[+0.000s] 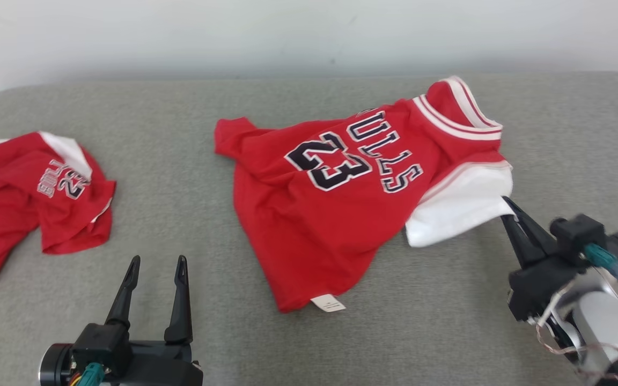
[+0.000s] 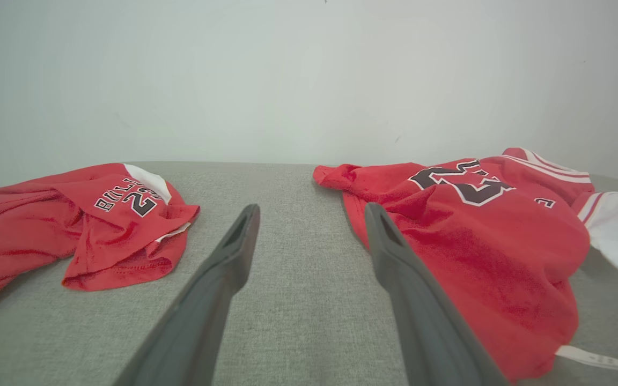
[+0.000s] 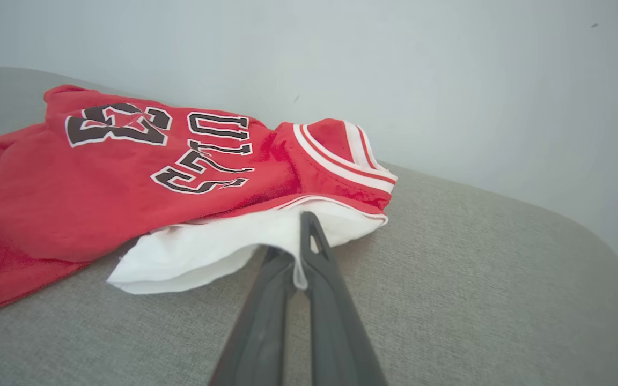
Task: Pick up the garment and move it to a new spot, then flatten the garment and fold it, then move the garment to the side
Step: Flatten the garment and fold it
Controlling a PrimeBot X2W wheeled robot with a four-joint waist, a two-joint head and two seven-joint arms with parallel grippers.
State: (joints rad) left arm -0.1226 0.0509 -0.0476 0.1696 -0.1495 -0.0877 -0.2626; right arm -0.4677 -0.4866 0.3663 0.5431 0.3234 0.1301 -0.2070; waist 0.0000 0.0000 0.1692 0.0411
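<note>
Item: red jersey (image 1: 330, 225), lying face up near the middle of the grey fabric-topped bench (image 1: 180, 161), collar toward the far right and hem toward the near left. Chest print in black with white outline: the number "23" and, above it, the letters "ULLS", with the first letter lost in a fold. The collar (image 1: 462, 107) is red with white stripes. A white sleeve (image 1: 459, 206) sticks out on the right side. A small white tag (image 1: 328, 304) shows at the near hem; its print is too small to read. The right claw (image 1: 506, 202) is closed on the edge of the white sleeve, pinching the cloth between both fingers just off the bench. The left claw (image 1: 158, 262) stands open at the near left, above bare bench and touching nothing. A second jersey (image 1: 24, 203), also red with a white sleeve, is crumpled at the far left edge, well apart from the first; it reads "BULL", its last letter hidden in a fold, beside a partly folded "23". A plain pale wall (image 1: 287, 32) stands behind the bench.
</note>
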